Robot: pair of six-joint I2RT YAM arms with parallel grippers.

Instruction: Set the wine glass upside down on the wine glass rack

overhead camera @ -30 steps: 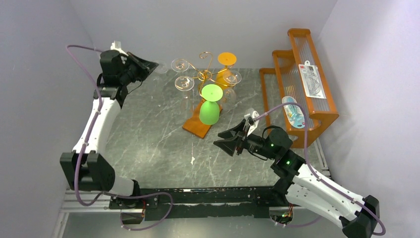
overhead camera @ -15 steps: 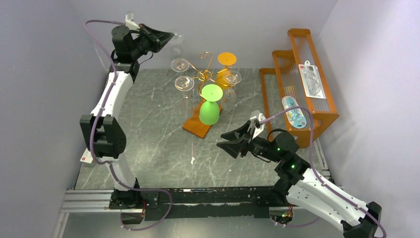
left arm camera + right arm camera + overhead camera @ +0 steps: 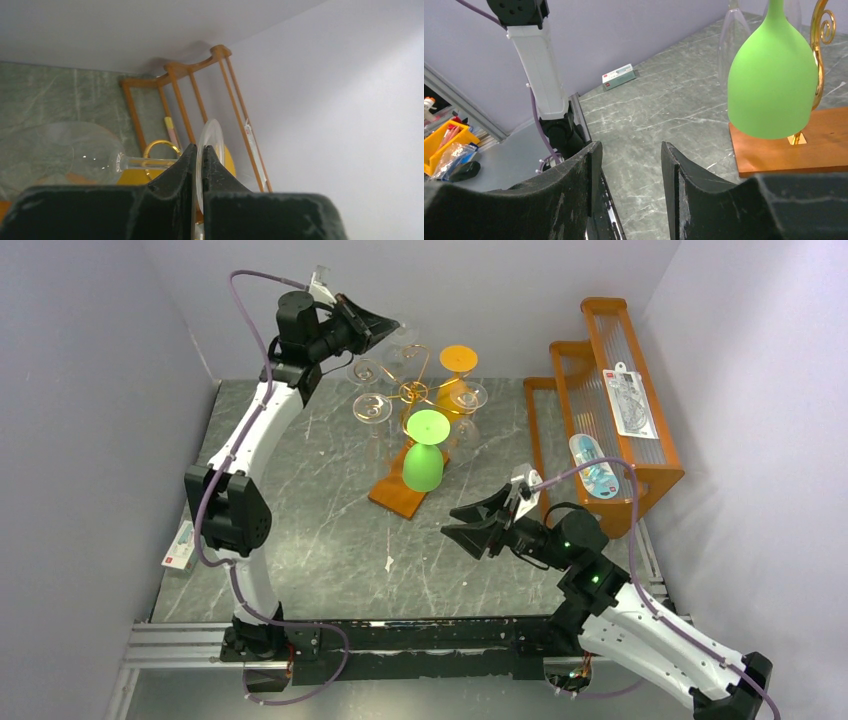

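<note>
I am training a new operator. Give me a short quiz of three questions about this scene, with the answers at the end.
1. True or false: the right gripper holds a glass.
2. Which part of the clear glass does the left gripper pinch? A bowl, B stem, C foot.
3. Fill in: the hanging glass nearest the right gripper is coloured ____.
Key: 1 false; 2 C; 3 green.

Hanging glasses are crowding the wine glass rack [image 3: 415, 390]: a green glass [image 3: 423, 468] is blocking its near side, while an orange glass [image 3: 458, 358] and clear glasses [image 3: 371, 407] are occupying other arms. The orange shelf [image 3: 648, 478] is walling off the right. Bare surface [image 3: 300, 530] is lying open in front and left.
</note>
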